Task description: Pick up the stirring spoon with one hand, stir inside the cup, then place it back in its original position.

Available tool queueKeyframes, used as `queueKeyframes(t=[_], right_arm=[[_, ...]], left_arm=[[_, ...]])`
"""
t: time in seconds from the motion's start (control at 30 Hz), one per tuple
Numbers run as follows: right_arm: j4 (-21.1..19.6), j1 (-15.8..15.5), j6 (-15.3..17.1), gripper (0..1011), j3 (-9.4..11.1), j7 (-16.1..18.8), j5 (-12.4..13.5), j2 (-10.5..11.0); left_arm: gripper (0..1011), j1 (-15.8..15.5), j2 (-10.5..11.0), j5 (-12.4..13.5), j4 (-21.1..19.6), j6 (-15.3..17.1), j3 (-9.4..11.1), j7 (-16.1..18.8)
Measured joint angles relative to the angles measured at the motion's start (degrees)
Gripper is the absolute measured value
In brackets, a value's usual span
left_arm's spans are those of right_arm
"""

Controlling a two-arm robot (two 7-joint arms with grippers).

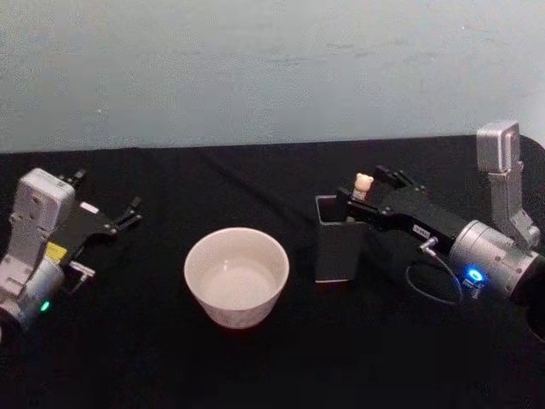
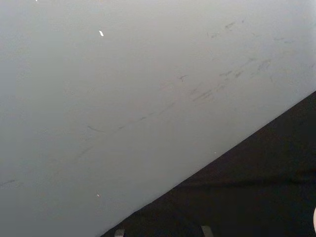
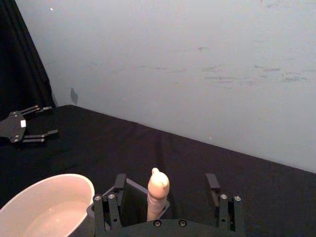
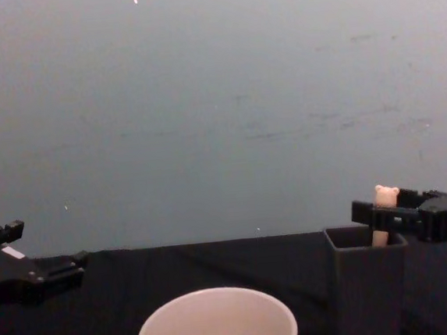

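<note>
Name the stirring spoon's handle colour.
Cream-beige; the stirring spoon shows best in the right wrist view.

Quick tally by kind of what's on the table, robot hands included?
cup: 1
spoon: 1
holder: 1
hands: 2, left hand and right hand
Total: 5

right gripper [image 1: 362, 194]: reached forward and inward, jaws level and spread wide | left gripper [image 1: 109, 192]: parked, jaws parted, well apart from the right gripper
</note>
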Motion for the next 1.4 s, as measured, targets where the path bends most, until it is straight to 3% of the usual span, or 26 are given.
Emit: queueKeyframes(t=[0.17, 0.33, 0.9, 1.07, 1.4], right_arm=[[-0.03, -0.02, -0.01, 1000, 0.0, 0.0, -0.02, 0.02], [-0.06, -0.04, -0.02, 934, 0.0, 0.0, -0.02, 0.04], [-0.1, -0.1, -0.09, 448, 0.0, 0.01, -0.02, 0.1], [-0.1, -0.09, -0.1, 256, 0.0, 0.02, -0.01, 0.1], [-0.1, -0.09, -0.11, 217, 0.0, 0.01, 0.01, 0.1]], left_arm=[[1001, 0.0, 0.0, 0.0, 0.0, 0.0, 0.0, 0.0], [1001, 0.0, 0.0, 0.0, 0.0, 0.0, 0.0, 0.0], [1001, 0.0, 0.0, 0.0, 0.0, 0.0, 0.0, 0.0], [1001, 0.0, 0.0, 0.0, 0.0, 0.0, 0.0, 0.0], [1001, 0.0, 0.0, 0.0, 0.0, 0.0, 0.0, 0.0]])
